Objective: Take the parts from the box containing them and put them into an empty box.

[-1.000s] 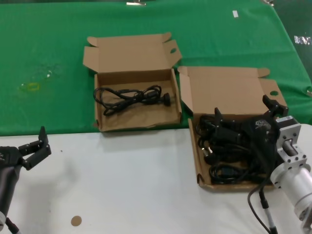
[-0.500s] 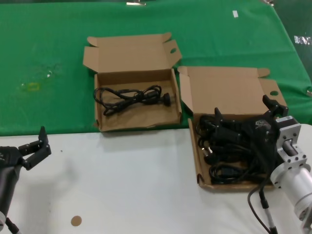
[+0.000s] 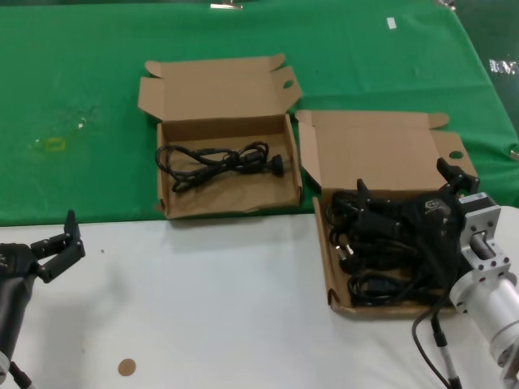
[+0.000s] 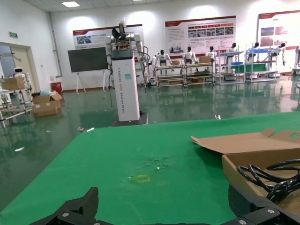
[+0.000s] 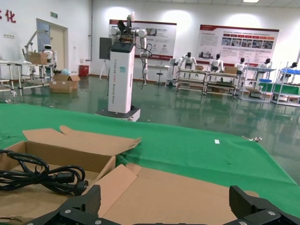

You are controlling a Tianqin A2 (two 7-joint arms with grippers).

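Note:
The longer cardboard box (image 3: 322,258) stands at the right and holds several black power cords (image 3: 379,245) in a heap. My right gripper (image 3: 408,185) is open and hovers over that heap, with nothing between its fingers. In the right wrist view the right gripper (image 5: 166,201) is wide apart over that box's lid flap (image 5: 187,187). The squarer box (image 3: 231,209) stands at the back middle with one cord (image 3: 219,160) lying in it; that cord also shows in the right wrist view (image 5: 42,177). My left gripper (image 3: 69,243) is open and empty at the front left.
Both boxes sit where the green cloth (image 3: 81,65) meets the white table (image 3: 203,300). A small brown disc (image 3: 126,367) lies near the table's front edge. A yellow mark (image 3: 50,144) is on the cloth at the left.

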